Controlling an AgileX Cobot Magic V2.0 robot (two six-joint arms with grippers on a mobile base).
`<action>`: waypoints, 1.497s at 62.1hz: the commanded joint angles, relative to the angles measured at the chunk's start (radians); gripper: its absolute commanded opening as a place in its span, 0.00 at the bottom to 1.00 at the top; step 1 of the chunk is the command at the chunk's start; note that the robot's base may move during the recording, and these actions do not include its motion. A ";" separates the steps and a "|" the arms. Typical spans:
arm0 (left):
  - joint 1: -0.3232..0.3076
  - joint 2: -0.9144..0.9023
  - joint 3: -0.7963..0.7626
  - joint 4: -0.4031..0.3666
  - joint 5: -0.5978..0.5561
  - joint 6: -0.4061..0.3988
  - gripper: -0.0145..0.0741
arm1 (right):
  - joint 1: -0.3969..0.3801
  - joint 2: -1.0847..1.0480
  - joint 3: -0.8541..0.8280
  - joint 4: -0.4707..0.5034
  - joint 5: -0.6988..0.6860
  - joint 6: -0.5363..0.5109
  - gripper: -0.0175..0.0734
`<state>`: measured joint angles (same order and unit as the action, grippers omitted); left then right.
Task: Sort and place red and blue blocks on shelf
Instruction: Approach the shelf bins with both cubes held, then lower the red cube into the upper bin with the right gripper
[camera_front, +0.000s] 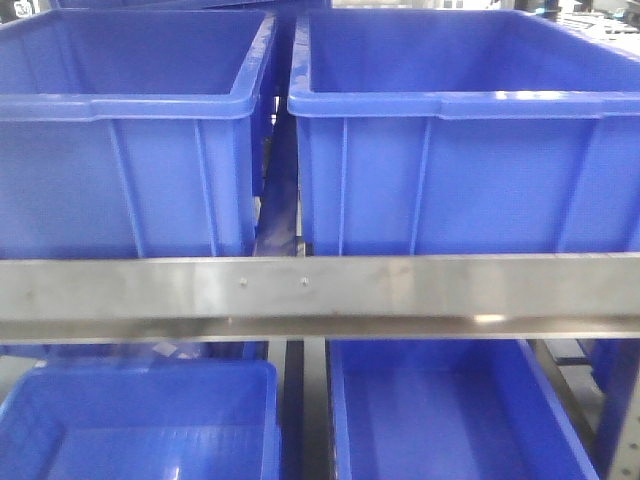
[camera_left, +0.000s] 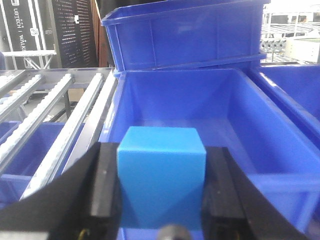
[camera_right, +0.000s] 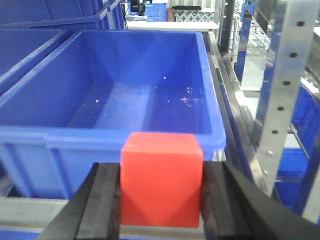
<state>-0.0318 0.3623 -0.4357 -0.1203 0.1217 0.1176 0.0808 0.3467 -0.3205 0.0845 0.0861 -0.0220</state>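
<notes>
1. The left fingers (camera_left: 106, 185) are clamped on the blue block (camera_left: 161, 175), one on each side face. The block hangs just before the near rim of an open blue bin (camera_left: 180, 100) on the shelf (camera_front: 320, 285).
2. The right fingers (camera_right: 102, 200) are clamped on the red block (camera_right: 161, 177), which is just before the near rim of a second bin (camera_right: 110, 134).
3. The step in hand seems to be the placing, so each block should first go forward past its bin's near rim.
4. Lower each block near to the bin floor, then open the fingers slowly, so it does not bounce.

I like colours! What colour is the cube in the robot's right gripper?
Red. The cube shows best in the right wrist view.
</notes>
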 joint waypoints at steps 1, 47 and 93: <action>-0.001 0.011 -0.037 -0.007 -0.089 -0.004 0.30 | -0.004 0.004 -0.030 -0.001 -0.086 -0.004 0.25; -0.001 0.011 -0.037 -0.007 -0.089 -0.004 0.30 | -0.004 0.005 -0.030 -0.001 -0.086 -0.004 0.25; -0.001 0.011 -0.037 -0.007 -0.089 -0.004 0.30 | -0.004 0.005 -0.030 -0.001 -0.086 -0.004 0.25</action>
<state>-0.0318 0.3623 -0.4357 -0.1203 0.1217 0.1176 0.0808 0.3467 -0.3205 0.0845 0.0861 -0.0220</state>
